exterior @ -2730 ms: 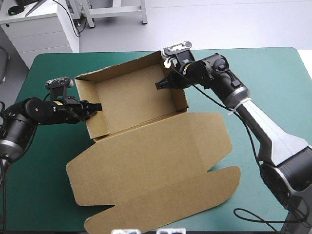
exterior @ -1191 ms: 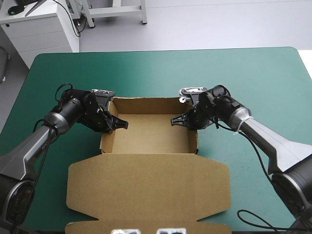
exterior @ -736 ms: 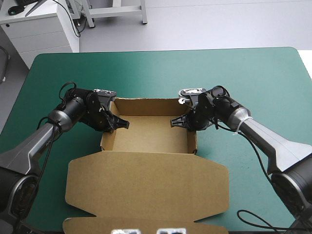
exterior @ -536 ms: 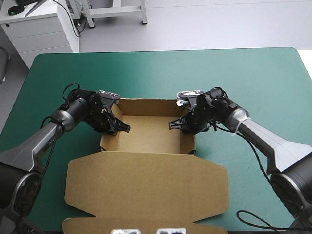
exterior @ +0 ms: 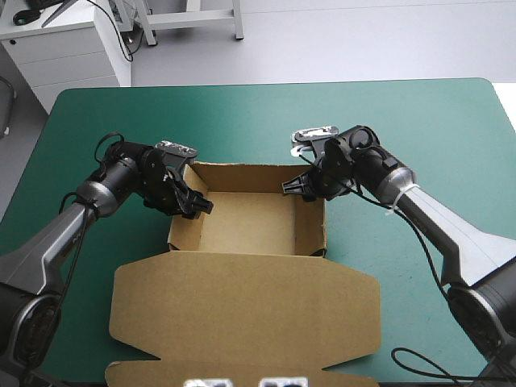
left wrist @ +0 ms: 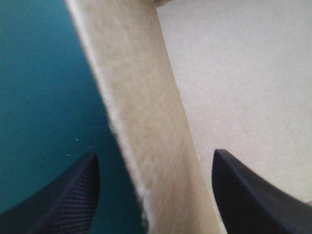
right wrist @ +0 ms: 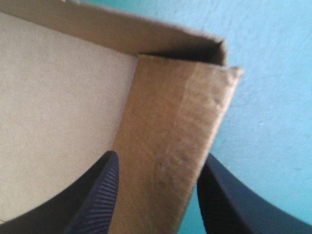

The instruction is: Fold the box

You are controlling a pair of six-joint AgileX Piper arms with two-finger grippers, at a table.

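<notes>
The brown box (exterior: pixel 246 222) stands as an open tray at the table's middle. Its walls are raised and its lid (exterior: pixel 242 310) lies flat toward the near edge. My left gripper (exterior: pixel 196 205) is about halfway along the left wall. In the left wrist view this gripper (left wrist: pixel 155 154) is open and straddles that wall (left wrist: pixel 146 112), one finger outside and one inside. My right gripper (exterior: pixel 295 187) sits at the right wall by the far right corner. In the right wrist view that gripper (right wrist: pixel 160 155) is open astride the folded wall (right wrist: pixel 170 126).
The teal-green cover (exterior: pixel 403 121) lies bare behind the box and on both sides of it. The lid's front flap (exterior: pixel 234 372) reaches the table's near edge.
Earlier the box sat skewed and farther back; now it stands square and nearer. Since then, both grippers have moved lower.
</notes>
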